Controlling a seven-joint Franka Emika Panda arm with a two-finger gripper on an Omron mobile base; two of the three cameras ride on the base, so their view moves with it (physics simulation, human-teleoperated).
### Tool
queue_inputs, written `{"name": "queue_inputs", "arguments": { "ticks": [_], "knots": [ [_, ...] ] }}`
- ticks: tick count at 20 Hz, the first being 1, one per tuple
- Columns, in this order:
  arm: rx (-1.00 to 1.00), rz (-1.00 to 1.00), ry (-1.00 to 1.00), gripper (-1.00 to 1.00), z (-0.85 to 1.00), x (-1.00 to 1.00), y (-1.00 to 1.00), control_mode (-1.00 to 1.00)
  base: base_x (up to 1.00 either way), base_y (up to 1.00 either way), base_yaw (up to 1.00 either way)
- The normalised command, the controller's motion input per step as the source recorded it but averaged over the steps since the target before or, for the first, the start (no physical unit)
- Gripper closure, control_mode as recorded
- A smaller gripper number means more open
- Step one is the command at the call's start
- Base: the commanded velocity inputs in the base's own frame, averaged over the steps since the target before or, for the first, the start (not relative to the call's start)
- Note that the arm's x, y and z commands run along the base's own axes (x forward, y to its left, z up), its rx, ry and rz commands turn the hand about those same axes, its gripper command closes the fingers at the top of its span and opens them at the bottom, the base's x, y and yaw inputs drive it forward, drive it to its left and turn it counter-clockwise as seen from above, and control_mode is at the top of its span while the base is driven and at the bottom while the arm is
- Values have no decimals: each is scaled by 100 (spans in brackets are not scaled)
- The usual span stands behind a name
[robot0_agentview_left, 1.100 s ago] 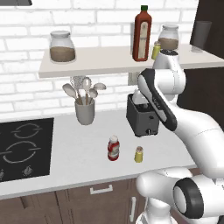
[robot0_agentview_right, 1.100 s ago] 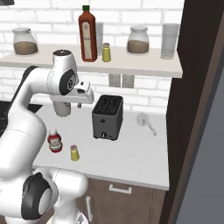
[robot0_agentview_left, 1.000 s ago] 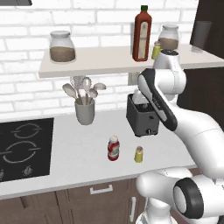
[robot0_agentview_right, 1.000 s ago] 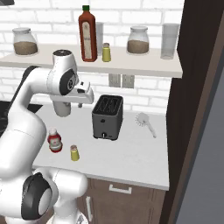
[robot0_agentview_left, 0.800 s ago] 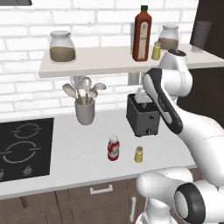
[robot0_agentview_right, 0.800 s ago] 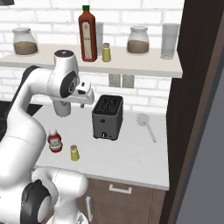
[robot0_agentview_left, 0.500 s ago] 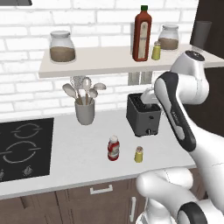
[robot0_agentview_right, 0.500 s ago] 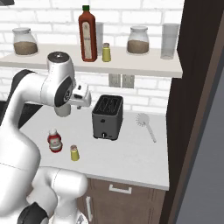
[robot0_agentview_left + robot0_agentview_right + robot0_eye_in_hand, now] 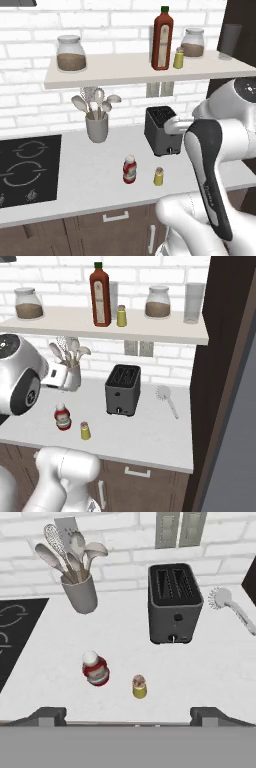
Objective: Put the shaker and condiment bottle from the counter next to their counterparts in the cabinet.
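The pincer (image 9: 128, 714) stands wide apart and grasps nothing; in the hand view its two dark tips sit far to either side at the bottom, high above the table (image 9: 200, 672). Below it the bottle (image 9: 95, 668) and the shaker (image 9: 139, 686) stand upright, near each other but not touching, in front of the toaster (image 9: 174, 602). That view also takes in a dish brush (image 9: 231, 608) right of the toaster, the utensil cup (image 9: 80, 592) and a corner of the hob (image 9: 12, 632).

The left base view adds the shelf (image 9: 125, 72) overhead: a tall red bottle (image 9: 162, 40) with a second shaker (image 9: 178, 58) just beside it, a jar (image 9: 70, 52) at the left end, another jar (image 9: 192, 43) and a glass (image 9: 228, 41) to the right. On the table, the bottle (image 9: 129, 169) and shaker (image 9: 158, 176) stand well below the shelf.

The right base view shows the dish brush (image 9: 166, 396), and the bottle (image 9: 62, 417) and shaker (image 9: 85, 431) left of the toaster (image 9: 123, 389).
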Motion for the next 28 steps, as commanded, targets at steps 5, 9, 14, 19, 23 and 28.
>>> {"name": "queue_inputs", "arguments": {
  "ticks": [5,9,14,19,23,28],
  "knots": [
    [-4,-23,-17,-100,16,-99,48,-100,0,0,0],
    [-1,-22,-24,-100,16,-79,59,-100,0,0,0],
    [0,-20,-28,-100,20,-43,85,-100,0,0,0],
    [0,-14,-3,-100,4,7,78,-100,0,0,0],
    [0,-10,0,-100,0,29,75,-100,0,0,0],
    [-1,-5,0,-100,-15,41,85,-100,0,0,0]
  ]
}}
